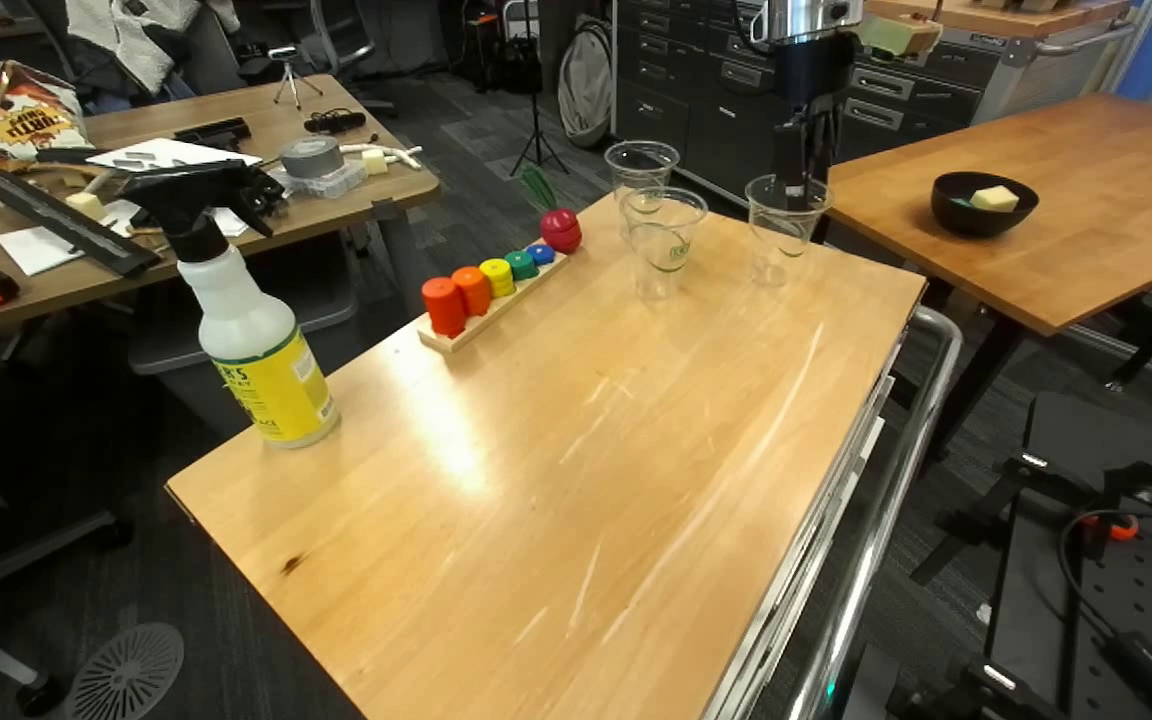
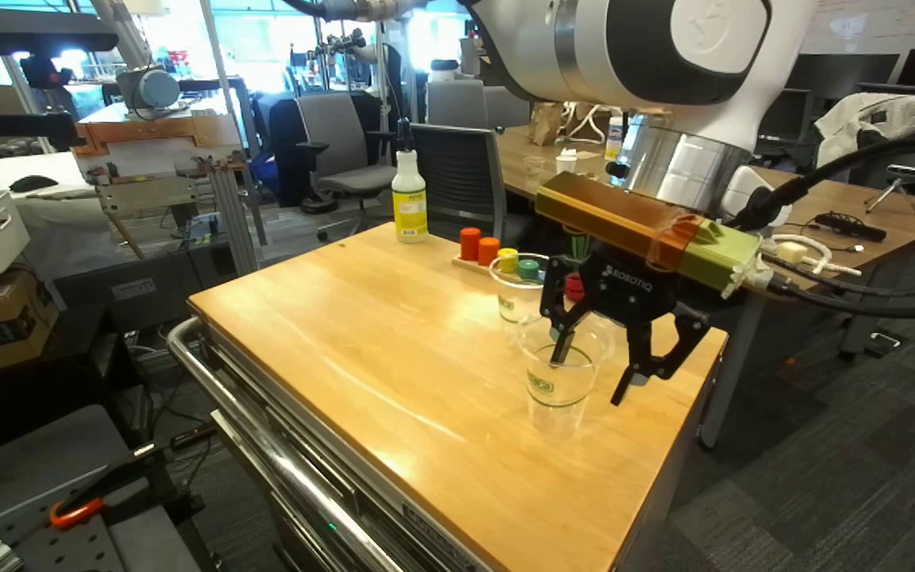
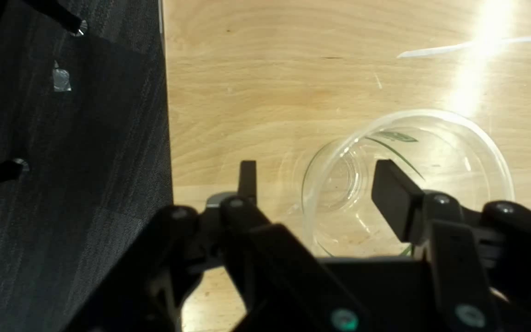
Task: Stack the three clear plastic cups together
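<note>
Three clear plastic cups stand upright and apart on the wooden cart top. The nearest cup to my gripper (image 1: pixel 781 240) also shows in an exterior view (image 2: pixel 557 393) and in the wrist view (image 3: pixel 436 143). A second clear cup with a green print (image 1: pixel 658 250) also shows in an exterior view (image 2: pixel 508 306). The third clear cup (image 1: pixel 633 172) stands just behind it; my gripper mostly hides it in an exterior view. My gripper (image 2: pixel 591 372) is open over the nearest cup's rim, one finger over the cup's inside, the other outside its wall (image 3: pixel 316 184). It holds nothing.
A wooden peg toy with coloured rings (image 1: pixel 481 305) and a red radish toy (image 1: pixel 561 231) stand along the cart's edge. A white-and-yellow spray bottle (image 1: pixel 281 375) stands at the corner. A metal rail (image 1: pixel 896 520) runs along one side. A black bowl (image 1: pixel 981 215) is on another table.
</note>
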Controlling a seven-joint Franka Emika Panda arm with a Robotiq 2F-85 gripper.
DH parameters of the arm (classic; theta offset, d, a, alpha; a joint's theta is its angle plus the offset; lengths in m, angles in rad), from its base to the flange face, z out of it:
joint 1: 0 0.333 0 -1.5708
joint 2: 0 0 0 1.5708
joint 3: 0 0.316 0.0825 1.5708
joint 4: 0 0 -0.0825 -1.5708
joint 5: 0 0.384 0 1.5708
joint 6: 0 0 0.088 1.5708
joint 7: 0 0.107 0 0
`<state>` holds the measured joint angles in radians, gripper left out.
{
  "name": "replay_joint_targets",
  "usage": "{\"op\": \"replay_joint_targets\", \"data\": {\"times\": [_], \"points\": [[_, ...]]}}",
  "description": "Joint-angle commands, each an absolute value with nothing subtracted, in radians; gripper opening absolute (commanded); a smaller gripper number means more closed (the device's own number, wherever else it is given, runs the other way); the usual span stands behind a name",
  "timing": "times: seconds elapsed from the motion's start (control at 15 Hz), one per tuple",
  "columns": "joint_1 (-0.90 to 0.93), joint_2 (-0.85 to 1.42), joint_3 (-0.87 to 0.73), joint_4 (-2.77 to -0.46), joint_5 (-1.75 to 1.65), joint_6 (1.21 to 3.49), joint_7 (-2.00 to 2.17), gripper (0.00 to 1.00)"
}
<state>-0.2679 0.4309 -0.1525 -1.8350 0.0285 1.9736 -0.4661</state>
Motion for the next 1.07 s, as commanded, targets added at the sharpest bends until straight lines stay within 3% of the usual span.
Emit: {"op": "replay_joint_targets", "data": {"times": [0.0, 0.27, 0.33, 1.0], "points": [[-0.292, 0.428, -0.127, -1.811, 0.059, 1.974, -0.469, 0.35], [-0.292, 0.405, -0.128, -1.824, 0.083, 1.976, -0.441, 0.04], [-0.291, 0.398, -0.128, -1.829, 0.089, 1.978, -0.437, 0.01], [-0.280, 0.254, -0.140, -1.876, 0.084, 1.912, -0.372, 0.01]]}}
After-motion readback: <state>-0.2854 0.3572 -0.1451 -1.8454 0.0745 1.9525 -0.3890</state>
